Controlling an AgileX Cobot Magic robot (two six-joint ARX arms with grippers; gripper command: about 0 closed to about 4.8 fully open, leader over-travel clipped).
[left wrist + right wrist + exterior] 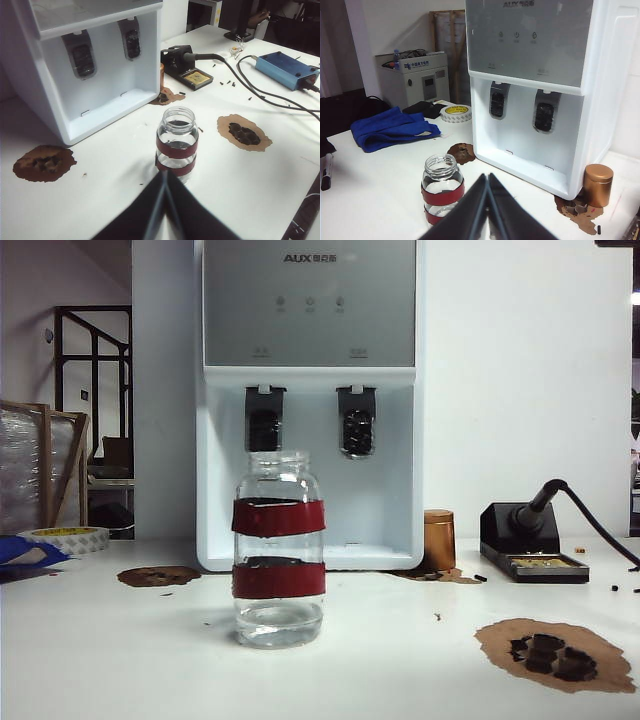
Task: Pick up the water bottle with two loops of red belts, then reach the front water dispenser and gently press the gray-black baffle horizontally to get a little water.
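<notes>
The water bottle [279,550], a clear jar with two dark-red bands, stands upright on the white table in front of the water dispenser [310,300]. A little water lies in its bottom. The gray-black baffle [264,428] is the left of the two tap paddles, directly behind the bottle's mouth. Neither gripper shows in the exterior view. In the left wrist view my left gripper [164,175] is shut and empty, its tips well away from the bottle [176,145]. My right gripper [487,177] is also shut and empty, on my side of the bottle [441,187].
A copper-brown cylinder [439,539] stands at the dispenser's right foot, with a black soldering station [530,540] and its cable beyond. Brown scorched patches [555,652] mark the table. A tape roll [68,538] and a blue cloth [390,129] lie on the left.
</notes>
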